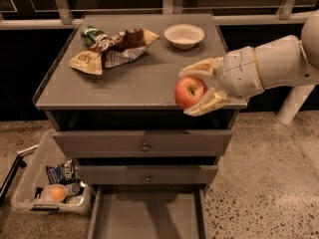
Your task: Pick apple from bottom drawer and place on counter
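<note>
We see a white bowl [184, 35] at the back right, just behind the gripper [185, 93] at the right front. Left of the bowl lie crumpled snack bags [112, 51], touching a green wrapper [92, 34]. Below, two drawer fronts [144, 144] carry round knobs. On the speckled floor [259, 193], a clear bin [30, 176] holds a blue packet [62, 172] and a pale orange round item [56, 193]
</note>
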`<action>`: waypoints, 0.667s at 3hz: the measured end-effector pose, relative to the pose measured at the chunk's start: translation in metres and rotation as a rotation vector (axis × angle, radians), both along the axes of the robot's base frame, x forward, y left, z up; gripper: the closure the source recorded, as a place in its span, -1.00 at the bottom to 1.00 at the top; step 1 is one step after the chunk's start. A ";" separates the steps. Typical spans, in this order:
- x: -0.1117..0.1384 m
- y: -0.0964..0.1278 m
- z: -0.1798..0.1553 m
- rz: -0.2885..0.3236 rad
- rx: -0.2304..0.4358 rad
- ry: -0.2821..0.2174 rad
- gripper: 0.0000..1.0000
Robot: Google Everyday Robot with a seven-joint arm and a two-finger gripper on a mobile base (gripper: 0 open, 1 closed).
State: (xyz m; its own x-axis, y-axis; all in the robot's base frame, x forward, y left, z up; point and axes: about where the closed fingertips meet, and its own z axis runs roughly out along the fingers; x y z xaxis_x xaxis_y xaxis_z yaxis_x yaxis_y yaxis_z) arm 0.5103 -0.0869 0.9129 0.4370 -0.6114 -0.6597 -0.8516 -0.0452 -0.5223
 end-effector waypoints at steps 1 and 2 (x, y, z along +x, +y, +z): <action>0.000 0.000 -0.001 0.000 0.000 0.001 1.00; 0.007 0.000 0.003 -0.024 0.025 -0.013 1.00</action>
State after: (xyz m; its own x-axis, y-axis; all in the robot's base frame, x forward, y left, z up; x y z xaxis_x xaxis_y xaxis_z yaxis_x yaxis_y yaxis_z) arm 0.5170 -0.0871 0.9154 0.4311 -0.6049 -0.6695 -0.8456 -0.0120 -0.5337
